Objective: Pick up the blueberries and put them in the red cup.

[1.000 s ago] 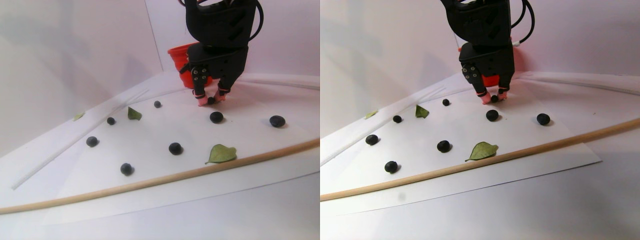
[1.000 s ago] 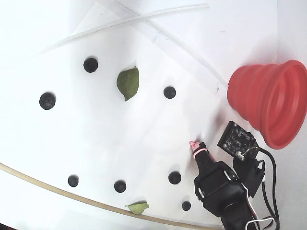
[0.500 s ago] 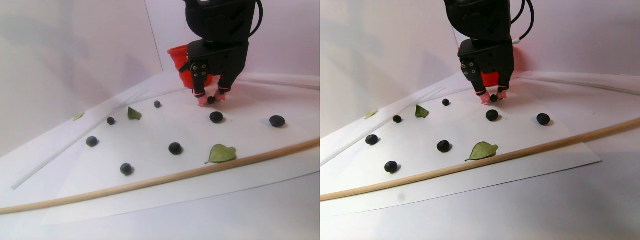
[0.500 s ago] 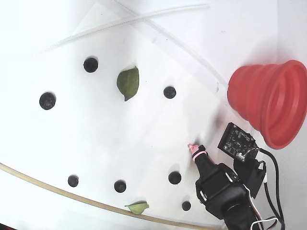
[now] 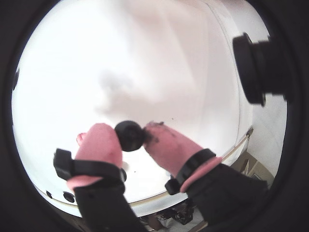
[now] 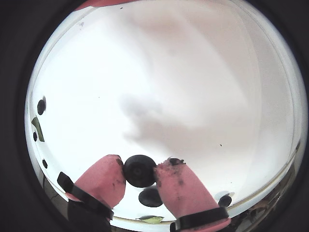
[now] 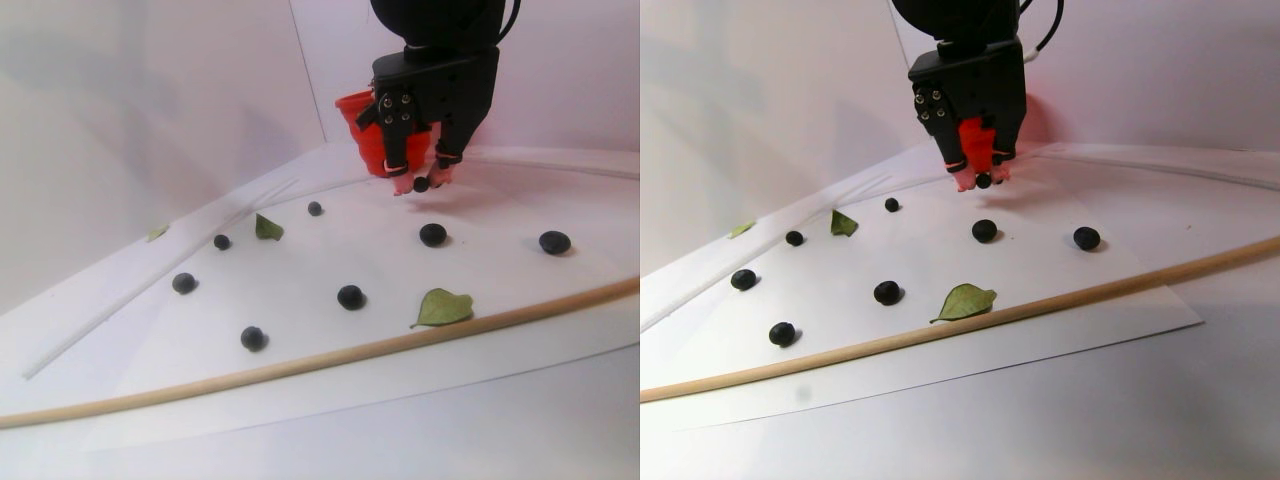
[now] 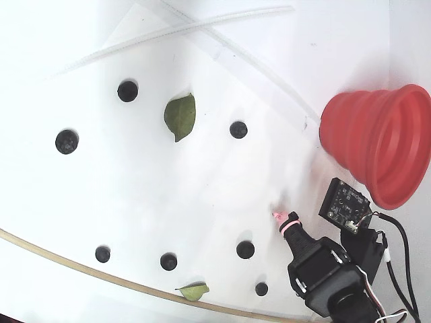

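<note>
With one small round dark blueberry [image 5: 129,136] pinched between our pink padded fingertips [image 6: 102,178], we hold the black two-finger gripper [image 7: 421,185] clear of the white table sheet [image 7: 330,250], the berry lifted and seemingly ready to carry. We judge the pick done and the transfer in hand: the next move calls for swinging over the wide rim of the red ribbed conical cup [image 8: 380,141], which stands near the arm at the right of the fixed view, and parting the jaws only once the berry is above its mouth. In the stereo pair view the cup sits just behind the gripper, partly hidden by it. Loose blueberries [image 8: 67,141] lie scattered well apart across the sheet, with a flat green leaf [image 8: 180,116] among them and a smaller leaf [image 8: 194,291] by the thin pale wooden rod [image 7: 300,365] along the sheet's near edge. Nothing appears to block the short path to the cup; the risk, we think, is the round berry slipping from the soft pads, or the gripper knocking the light cup.
</note>
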Robot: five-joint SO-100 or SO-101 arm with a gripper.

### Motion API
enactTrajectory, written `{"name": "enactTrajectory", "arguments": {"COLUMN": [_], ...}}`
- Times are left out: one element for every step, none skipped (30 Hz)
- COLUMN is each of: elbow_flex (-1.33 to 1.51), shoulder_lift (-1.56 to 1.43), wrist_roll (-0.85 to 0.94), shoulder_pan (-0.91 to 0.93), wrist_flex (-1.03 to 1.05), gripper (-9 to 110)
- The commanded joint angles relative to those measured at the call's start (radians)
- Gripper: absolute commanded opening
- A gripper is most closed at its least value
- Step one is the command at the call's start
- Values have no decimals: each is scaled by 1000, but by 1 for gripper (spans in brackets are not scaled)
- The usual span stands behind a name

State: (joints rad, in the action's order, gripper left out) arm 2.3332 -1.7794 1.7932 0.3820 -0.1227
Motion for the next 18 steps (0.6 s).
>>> {"name": "enactTrajectory", "arguments": {"elbow_flex": [11,14,15,15,15,17,18,18,20,21,21,21,21,21,21,21,23,23], "shoulder_lift": [-141,-150,-156,-163,-170,-181,-192,-202,-212,-224,-238,-250,-262,-276,-290,-307,-324,-337], "wrist_roll": [-9,-9,-6,-6,-6,-5,-5,-5,-3,-3,-5,-6,-8,-9,-9,-9,-11,-11], "shoulder_pan": [-14,-15,-15,-15,-15,-15,-17,-18,-20,-21,-23,-25,-26,-28,-29,-32,-34,-35], "wrist_flex": [44,54,66,77,84,95,109,120,132,143,158,175,186,201,218,236,250,264], "gripper": [11,11,11,11,11,11,11,11,11,11,11,11,11,11,11,11,11,11]}}
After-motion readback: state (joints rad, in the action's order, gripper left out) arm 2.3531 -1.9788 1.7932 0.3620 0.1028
